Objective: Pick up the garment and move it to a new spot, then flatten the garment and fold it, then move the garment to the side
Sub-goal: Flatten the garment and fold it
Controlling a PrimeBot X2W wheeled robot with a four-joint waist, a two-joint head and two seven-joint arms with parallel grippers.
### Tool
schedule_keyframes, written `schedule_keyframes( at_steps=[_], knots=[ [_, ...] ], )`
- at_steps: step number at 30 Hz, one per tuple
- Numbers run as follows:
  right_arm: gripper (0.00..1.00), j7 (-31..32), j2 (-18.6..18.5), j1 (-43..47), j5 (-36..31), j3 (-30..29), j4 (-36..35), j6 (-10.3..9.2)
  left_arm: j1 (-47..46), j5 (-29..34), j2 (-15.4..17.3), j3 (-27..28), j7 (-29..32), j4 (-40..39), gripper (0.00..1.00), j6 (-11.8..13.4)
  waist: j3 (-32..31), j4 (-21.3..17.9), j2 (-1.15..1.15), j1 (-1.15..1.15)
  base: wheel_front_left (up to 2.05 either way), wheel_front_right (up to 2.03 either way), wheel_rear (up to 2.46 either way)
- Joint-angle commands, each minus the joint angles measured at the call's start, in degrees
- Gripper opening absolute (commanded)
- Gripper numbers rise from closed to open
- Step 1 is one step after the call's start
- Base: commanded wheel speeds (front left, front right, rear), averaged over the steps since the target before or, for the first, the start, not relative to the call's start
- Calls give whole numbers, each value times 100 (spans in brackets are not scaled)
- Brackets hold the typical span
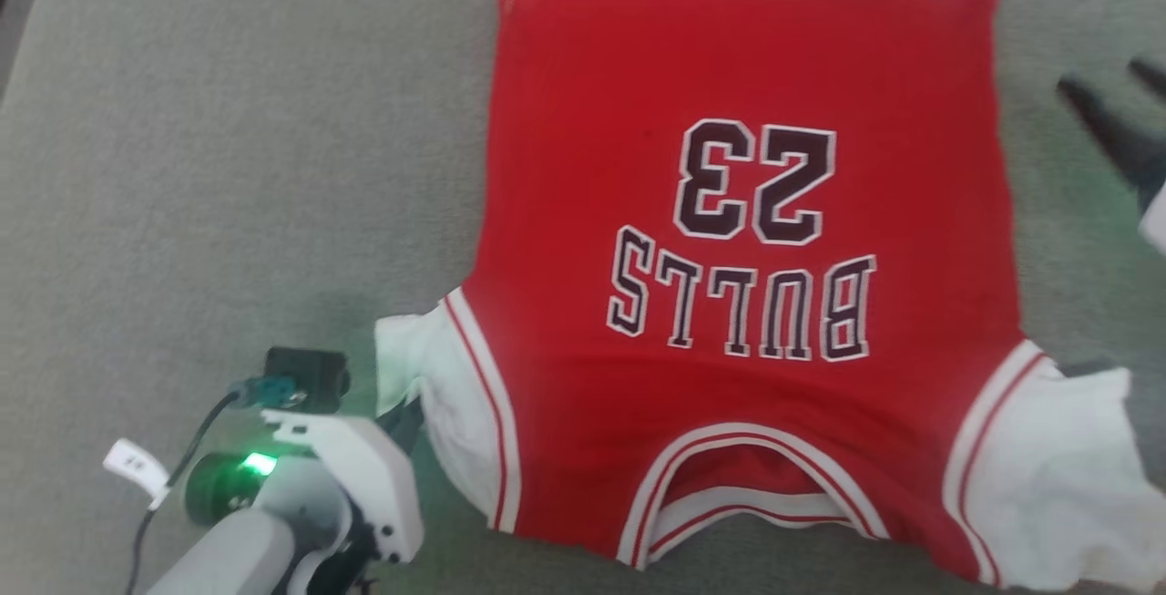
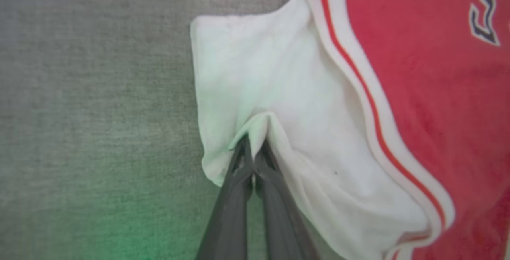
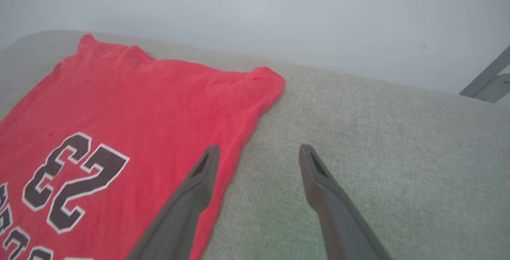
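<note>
Grey cushion (image 1: 228, 121) bears the garment (image 1: 638, 76): left gripper (image 2: 255, 142) pinches the sleeve (image 2: 259, 73) ahead; right gripper (image 3: 259, 150), spread empty, has its edge leftward.

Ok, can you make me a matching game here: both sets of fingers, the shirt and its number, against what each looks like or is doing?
1. left fingers
2. right fingers
3. garment
4. number 23

A. spread apart, holding nothing
B. dark, outlined in white
C. pinched shut on the white sleeve
D. spread out on the grey surface

Pairs: 1-C, 2-A, 3-D, 4-B.
</note>
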Motion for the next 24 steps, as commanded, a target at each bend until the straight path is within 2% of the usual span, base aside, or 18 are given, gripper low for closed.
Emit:
schedule_keyframes(
  at_steps=[1,9,16,23,24],
  knots=[
    [100,79,116,-171,-15,-74,156,-3,-166,73,-312,-206,37,225,0,-75,193,214,-1,0,0,0,0],
    [100,921,513,-1305,-390,-192,1492,-4,-747,167,-795,-468,-23,749,0,-358,590,763,-1,0,0,0,0],
    [100,1784,684,-2105,-669,-95,2636,-3,-1068,233,-1147,-653,-127,1239,0,-575,901,1145,-1,0,0,0,0],
    [100,3373,1126,-2118,-555,191,3634,-1,-1235,164,-1404,-727,-260,1804,0,-761,1066,1346,-1,0,0,0,0],
    [73,3545,1168,-2087,-583,256,3681,0,-1244,156,-1418,-730,-274,1871,0,-763,1067,1348,-1,0,0,0,0]
  ],
)
